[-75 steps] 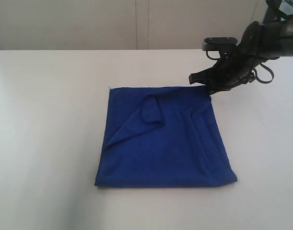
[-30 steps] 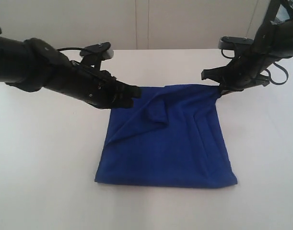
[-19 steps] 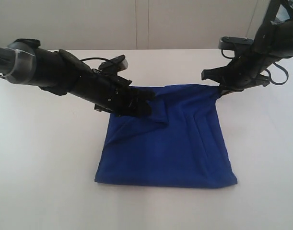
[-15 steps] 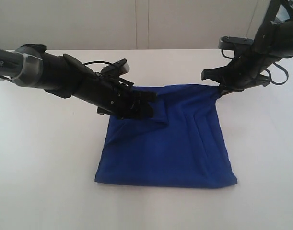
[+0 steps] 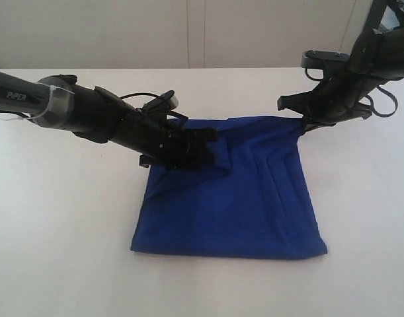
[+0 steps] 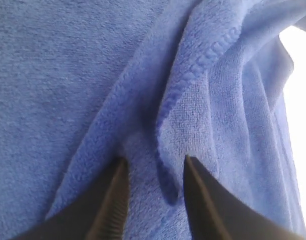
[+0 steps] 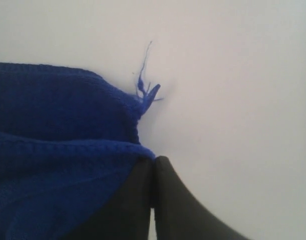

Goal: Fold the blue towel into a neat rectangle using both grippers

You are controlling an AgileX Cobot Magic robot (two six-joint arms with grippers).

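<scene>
L gripper [image 5: 205, 142], just in from the left w/ jaws apart, is now straddling the flipped far-left flap of the blue towel [image 5: 235, 205] while R gripper [image 5: 299, 121] is still pinching the far-right corner, so the two-handed fold is prob. getting close.

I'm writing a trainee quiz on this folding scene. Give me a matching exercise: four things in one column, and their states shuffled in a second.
1. left gripper
2. right gripper
3. loose thread
4. table

A. white, under the blue towel
B. shut on the towel's far corner
C. open, fingers either side of a raised fold
D. sticks out from the towel's corner

Pairs: 1-C, 2-B, 3-D, 4-A
</scene>
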